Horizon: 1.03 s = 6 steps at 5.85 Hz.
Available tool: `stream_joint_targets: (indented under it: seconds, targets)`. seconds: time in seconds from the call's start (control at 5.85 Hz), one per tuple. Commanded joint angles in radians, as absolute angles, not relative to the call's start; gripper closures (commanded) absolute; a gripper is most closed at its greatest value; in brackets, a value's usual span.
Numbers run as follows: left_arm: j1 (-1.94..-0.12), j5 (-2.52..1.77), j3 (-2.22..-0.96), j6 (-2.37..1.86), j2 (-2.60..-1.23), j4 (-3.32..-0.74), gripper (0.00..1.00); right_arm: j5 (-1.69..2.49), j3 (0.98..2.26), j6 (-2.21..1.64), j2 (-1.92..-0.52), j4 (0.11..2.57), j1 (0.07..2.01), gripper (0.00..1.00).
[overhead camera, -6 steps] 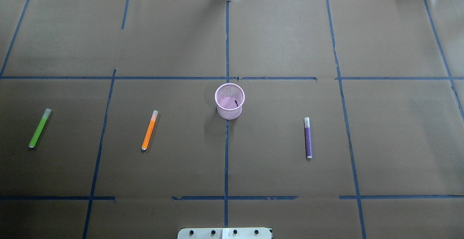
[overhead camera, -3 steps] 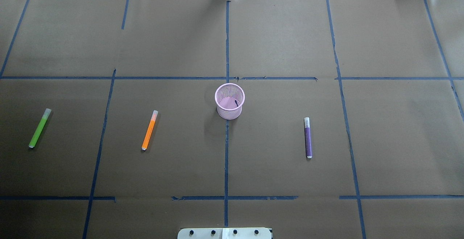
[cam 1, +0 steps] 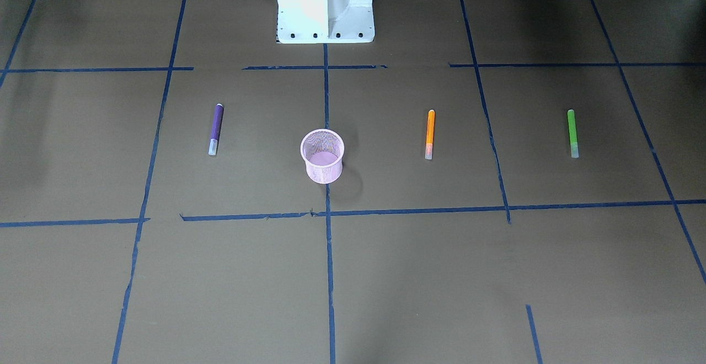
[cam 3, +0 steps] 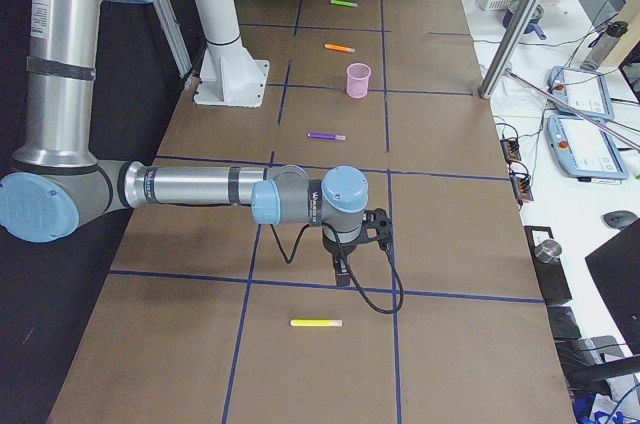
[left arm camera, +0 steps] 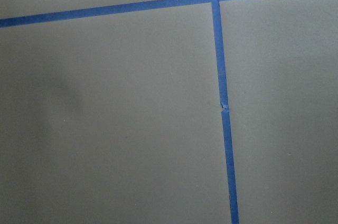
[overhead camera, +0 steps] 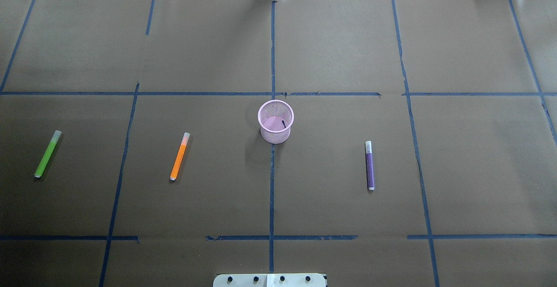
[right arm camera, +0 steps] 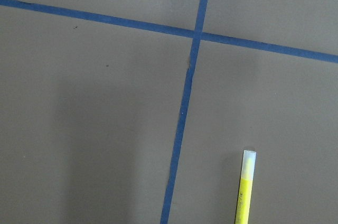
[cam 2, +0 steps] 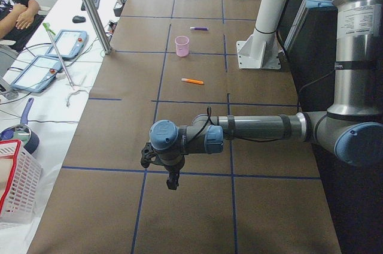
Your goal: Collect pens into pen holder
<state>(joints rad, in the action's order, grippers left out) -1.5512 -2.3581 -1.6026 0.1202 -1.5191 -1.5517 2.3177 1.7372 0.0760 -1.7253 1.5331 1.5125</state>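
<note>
The pink mesh pen holder (overhead camera: 275,135) stands upright at the table's middle. Three pens lie flat around it, all apart from it: a green pen (overhead camera: 48,154) far left, an orange pen (overhead camera: 179,156) nearer, and a purple pen (overhead camera: 369,165) to the right. A yellow pen (cam 3: 316,323) lies at the table's right end, just beyond my right gripper (cam 3: 342,277), which hangs well above the paper. My left gripper (cam 2: 173,183) hangs well above the table's left end, far from every pen. Both show only in the side views, so I cannot tell whether they are open.
Brown paper with blue tape lines (overhead camera: 272,182) covers the table. The robot's white base (cam 1: 325,8) stands at the near edge. Beyond the far edge are a metal post (cam 2: 90,8), tablets (cam 2: 69,43), a white basket (cam 2: 15,182) and a seated person (cam 2: 18,8).
</note>
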Motion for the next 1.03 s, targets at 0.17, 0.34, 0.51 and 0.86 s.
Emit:
stream_joint_targets:
  seconds: [0.17, 0.34, 0.51, 0.86]
  targets:
    - [-1.457, -2.359, -1.603, 0.044, -1.610, -1.552, 0.00, 2.318, 1.666, 0.181, -1.758, 1.529, 1.514, 0.00]
    - [-1.407, -2.359, -1.606, -0.031, -1.646, -1.557, 0.00, 2.316, 1.666, 0.178, -1.779, 1.528, 1.514, 0.00]
    - [-1.364, -2.358, -1.609, -0.052, -1.666, -1.571, 0.00, 2.312, 1.664, 0.178, -1.781, 1.528, 1.514, 0.00]
    - [-1.300, -2.358, -1.623, -0.084, -1.700, -1.613, 0.00, 2.310, 1.657, 0.178, -1.781, 1.528, 1.514, 0.00]
